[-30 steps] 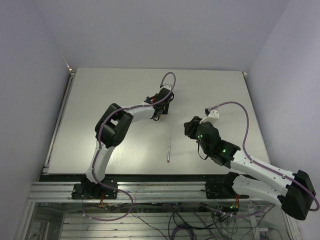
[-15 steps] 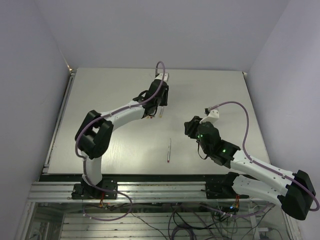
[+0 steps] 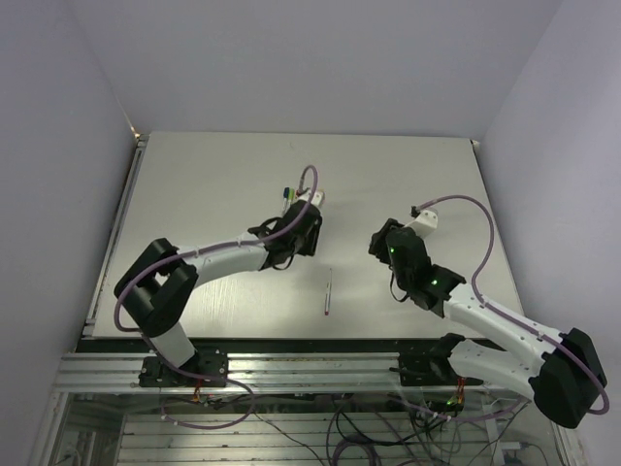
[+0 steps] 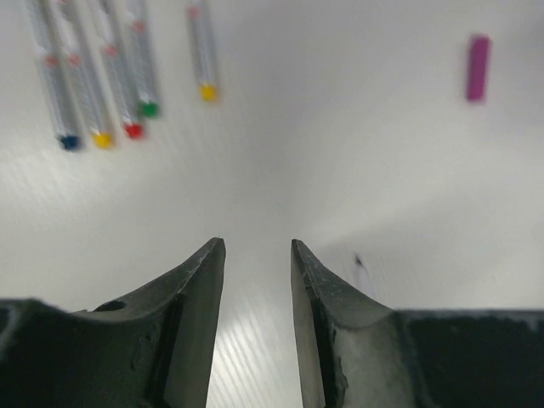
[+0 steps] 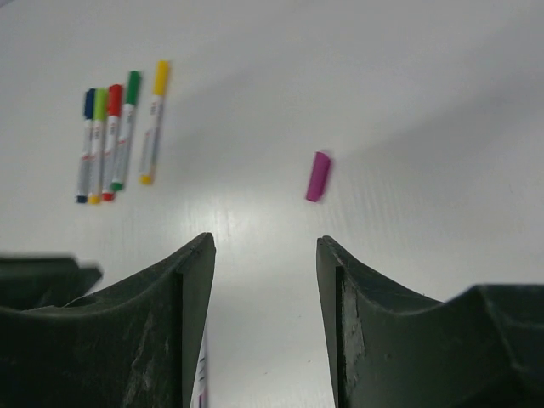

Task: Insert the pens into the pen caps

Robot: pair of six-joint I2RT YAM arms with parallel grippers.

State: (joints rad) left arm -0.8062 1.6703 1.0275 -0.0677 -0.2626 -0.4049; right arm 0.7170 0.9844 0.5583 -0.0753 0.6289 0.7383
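Observation:
Several white-grey pens [image 5: 110,144] lie side by side with blue, lime, red, green and yellow caps on them; they also show in the left wrist view [image 4: 140,59] and just past my left wrist in the top view [image 3: 288,197]. A loose purple cap [image 5: 317,176] lies alone to their right, also seen in the left wrist view [image 4: 478,68]; the top view does not show it. One uncapped pen [image 3: 329,291] lies mid-table; it lies by my right gripper's left finger [image 5: 201,378]. My left gripper [image 4: 255,244] [image 3: 291,243] and right gripper [image 5: 265,240] [image 3: 380,241] are open, empty, above the table.
The white table [image 3: 194,194] is walled by grey panels on the left, back and right. A metal frame rail [image 3: 310,364] runs along the near edge by the arm bases. A purple cable [image 3: 480,243] loops above the right arm.
My left arm has pulled back toward the near side and lowered its elbow, uncovering the row of capped pens. My right gripper has shifted slightly down and to the right. The loose pen has not moved.

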